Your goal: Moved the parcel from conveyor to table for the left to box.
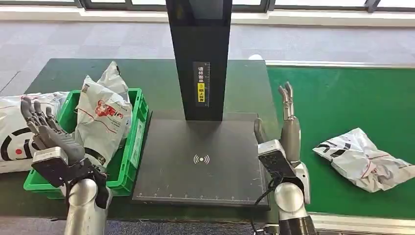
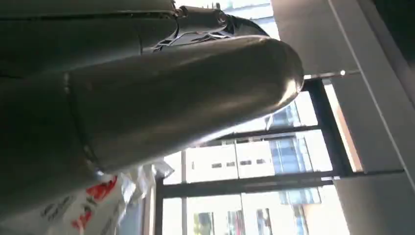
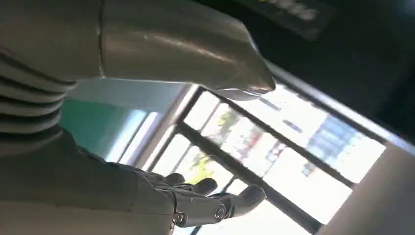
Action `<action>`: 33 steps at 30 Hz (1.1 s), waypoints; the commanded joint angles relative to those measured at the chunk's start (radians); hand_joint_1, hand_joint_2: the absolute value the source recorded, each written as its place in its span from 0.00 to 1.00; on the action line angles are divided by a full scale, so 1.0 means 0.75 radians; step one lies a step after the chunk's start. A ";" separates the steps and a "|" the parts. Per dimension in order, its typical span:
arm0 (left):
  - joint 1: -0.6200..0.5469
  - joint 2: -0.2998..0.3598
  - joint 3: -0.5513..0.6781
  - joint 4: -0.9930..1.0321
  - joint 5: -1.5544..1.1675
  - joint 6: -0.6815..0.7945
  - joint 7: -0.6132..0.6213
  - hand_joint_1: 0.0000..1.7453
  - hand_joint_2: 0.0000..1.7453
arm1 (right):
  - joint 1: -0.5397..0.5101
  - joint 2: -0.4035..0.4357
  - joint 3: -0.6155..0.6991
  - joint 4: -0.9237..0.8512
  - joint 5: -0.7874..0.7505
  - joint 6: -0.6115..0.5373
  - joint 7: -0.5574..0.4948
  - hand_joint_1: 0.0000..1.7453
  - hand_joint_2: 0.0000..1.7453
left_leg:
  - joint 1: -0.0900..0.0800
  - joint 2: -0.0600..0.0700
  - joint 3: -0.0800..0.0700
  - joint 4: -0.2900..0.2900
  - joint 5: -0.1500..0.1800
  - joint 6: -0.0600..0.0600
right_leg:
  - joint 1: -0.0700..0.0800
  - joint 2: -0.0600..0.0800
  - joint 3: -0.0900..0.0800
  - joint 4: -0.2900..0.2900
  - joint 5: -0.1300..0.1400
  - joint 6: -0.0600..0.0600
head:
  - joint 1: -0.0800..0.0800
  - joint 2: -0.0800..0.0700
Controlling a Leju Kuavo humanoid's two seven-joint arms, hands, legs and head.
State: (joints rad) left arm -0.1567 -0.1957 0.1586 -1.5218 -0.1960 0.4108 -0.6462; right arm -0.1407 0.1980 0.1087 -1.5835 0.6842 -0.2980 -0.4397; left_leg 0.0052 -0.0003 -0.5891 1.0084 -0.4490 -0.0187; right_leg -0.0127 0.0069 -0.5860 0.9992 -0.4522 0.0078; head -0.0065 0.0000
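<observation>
Parcel: a crumpled white plastic mailer bag (image 1: pixel 364 159) with red and black print lies flat on the green conveyor belt (image 1: pixel 337 98), well to the right of the right hand and touched by neither hand.
Right hand: the right hand (image 1: pixel 288 127) is raised upright over the seam between table and conveyor, fingers straight and close together, pointing up, thumb apart, holding nothing; the right wrist view (image 3: pixel 195 196) shows the fingers extended against bright windows.
Left hand: the left hand (image 1: pixel 46 129) is lifted in front of the green crate (image 1: pixel 134 142), fingers spread and slightly curled, empty.
Crate: it holds a white printed parcel bag (image 1: pixel 103 117) standing up above its rim; another white bag (image 1: pixel 14 127) lies just left of the crate.
Table: the dark green table (image 1: pixel 156 73) carries a black scanner platform (image 1: pixel 200 161) with a black post (image 1: pixel 200 54) rising from its far side.
</observation>
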 commanded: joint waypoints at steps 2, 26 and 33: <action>0.114 0.046 -0.334 -0.219 0.073 -0.543 -0.004 0.00 0.00 | -0.156 -0.175 -0.583 0.710 0.638 -0.168 0.551 0.00 1.00 | 0.001 -0.004 0.006 -0.005 0.002 0.003 | 0.002 -0.005 0.010 -0.009 0.002 0.001 | 0.000 0.000; 0.139 0.025 -0.361 -0.192 0.017 -0.591 -0.024 0.00 0.00 | -0.277 -0.361 -1.095 1.220 0.921 -0.383 0.718 0.00 1.00 | -0.002 -0.006 0.003 -0.002 -0.001 0.006 | -0.002 -0.007 0.007 -0.006 -0.001 0.003 | 0.001 0.000; 0.098 0.021 -0.352 -0.139 0.025 -0.597 -0.021 0.00 0.00 | -0.387 -0.389 -1.085 1.430 0.917 -0.261 0.652 1.00 1.00 | -0.002 -0.004 0.002 -0.001 -0.001 0.006 | -0.002 -0.004 0.005 -0.005 0.000 0.003 | 0.001 0.000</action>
State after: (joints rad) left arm -0.0386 -0.1873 -0.0927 -1.7136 -0.1801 -0.0256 -0.6645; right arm -0.3218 -0.0747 -0.6351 -0.7318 1.3722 -0.5319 0.0619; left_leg 0.0033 -0.0041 -0.5892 1.0088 -0.4500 -0.0143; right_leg -0.0147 0.0030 -0.5837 0.9974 -0.4528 0.0108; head -0.0061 0.0000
